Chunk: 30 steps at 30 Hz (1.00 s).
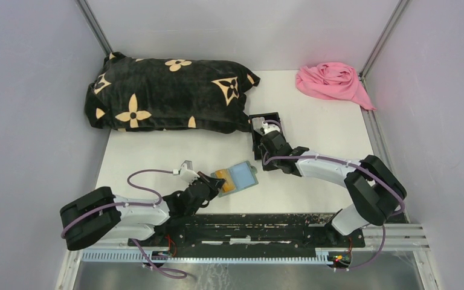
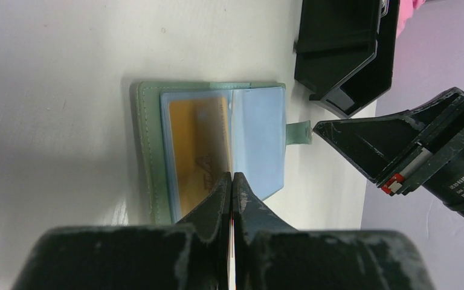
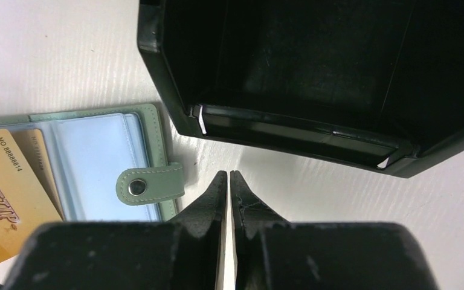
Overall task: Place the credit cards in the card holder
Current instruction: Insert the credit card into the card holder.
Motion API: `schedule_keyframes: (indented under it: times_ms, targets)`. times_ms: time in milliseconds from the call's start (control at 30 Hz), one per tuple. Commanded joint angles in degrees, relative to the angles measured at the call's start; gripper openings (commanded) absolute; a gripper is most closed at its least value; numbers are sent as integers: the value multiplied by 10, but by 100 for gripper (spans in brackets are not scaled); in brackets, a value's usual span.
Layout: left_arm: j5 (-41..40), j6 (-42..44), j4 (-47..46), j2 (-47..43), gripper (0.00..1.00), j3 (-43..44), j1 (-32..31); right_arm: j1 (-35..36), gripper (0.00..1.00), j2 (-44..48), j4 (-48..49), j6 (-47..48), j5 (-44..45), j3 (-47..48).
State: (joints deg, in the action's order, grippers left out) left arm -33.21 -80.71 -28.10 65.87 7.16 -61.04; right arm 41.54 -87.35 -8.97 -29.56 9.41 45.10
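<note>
The sage-green card holder [image 1: 241, 176] lies open on the table between the arms, pale blue slots up. It also shows in the left wrist view [image 2: 148, 151] and in the right wrist view [image 3: 154, 130], snap tab [image 3: 148, 186] pointing at my right gripper. A gold card [image 2: 196, 148] lies on its left half; in the right wrist view this card [image 3: 3, 190] sits askew with a tan card [image 3: 36, 160] under it. My left gripper [image 2: 231, 176] is shut, tips at the gold card, left of the holder's middle fold. My right gripper [image 3: 228, 174] is shut and empty, just right of the tab.
A black open-topped box [image 1: 267, 124] stands right behind my right gripper [image 1: 264, 145]; its wall [image 3: 290, 130] is close ahead of the fingertips. A black flowered pillow [image 1: 169, 93] lies at the back left. A pink cloth [image 1: 332, 81] lies at the back right corner.
</note>
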Motion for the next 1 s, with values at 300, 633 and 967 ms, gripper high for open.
schedule_keyframes:
  times_ms: [300,633,967]
  targets:
    - [-20,-16,-115,59,3,20,-2,2,10,-25,33,6,7,18]
    - [-7,-21,-149,89,3,20,-2,2,10,-33,37,8,1,19]
    - [-7,-22,-134,82,3,14,-2,3,10,-36,38,9,0,20]
